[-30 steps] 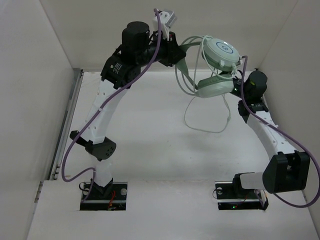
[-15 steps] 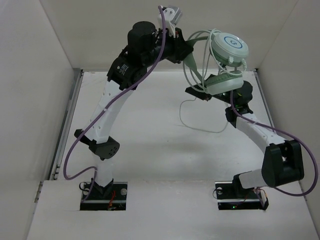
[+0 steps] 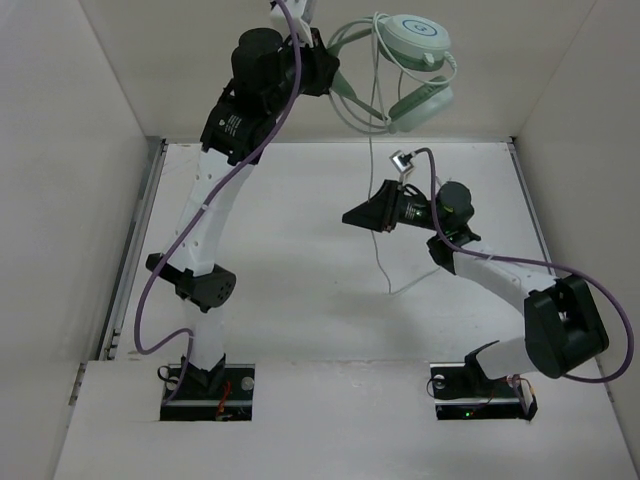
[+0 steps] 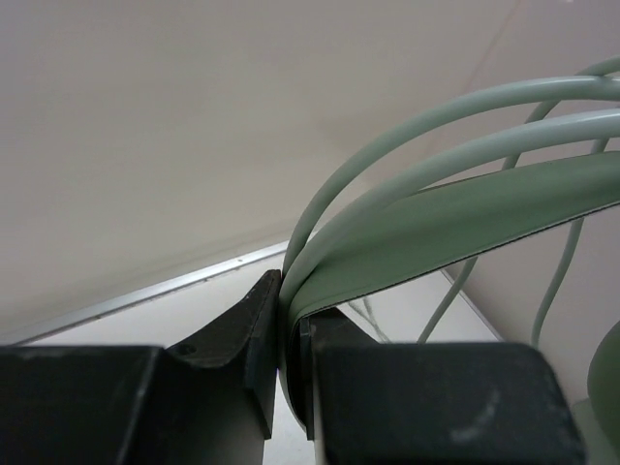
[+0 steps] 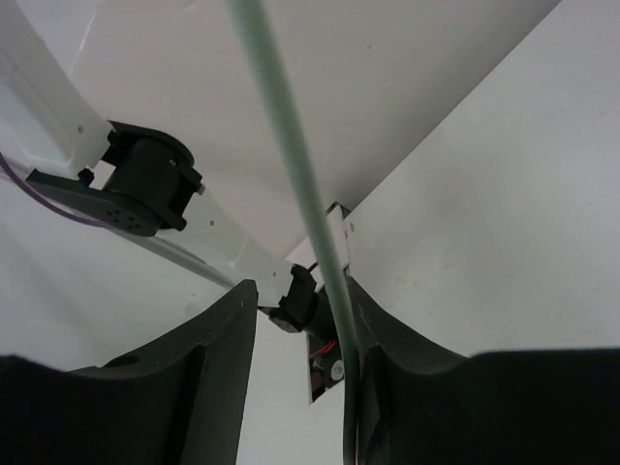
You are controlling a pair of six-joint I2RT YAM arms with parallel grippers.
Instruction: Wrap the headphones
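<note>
The mint-green headphones hang in the air at the back, with one round cup (image 3: 420,38) above the other cup (image 3: 421,104). My left gripper (image 3: 328,76) is raised high and shut on the thin headband (image 4: 436,218), which is pinched between its jaws (image 4: 287,295). The whitish cable (image 3: 371,150) drops from the cups through my right gripper (image 3: 356,215) and ends on the table (image 3: 398,290). My right gripper (image 5: 300,291) is open. The cable (image 5: 291,145) runs between its jaws and lies against the right finger (image 5: 387,339).
White walls enclose the table on three sides. A metal rail (image 3: 140,240) runs along the left edge. The purple arm cable (image 3: 150,300) loops beside the left arm. The left arm's elbow (image 5: 145,184) shows beyond my right jaws.
My left gripper lifted the headphones higher and to the left. My right gripper moved down and left, away from the cups, to the hanging cable. The cable loop came up off the table.
</note>
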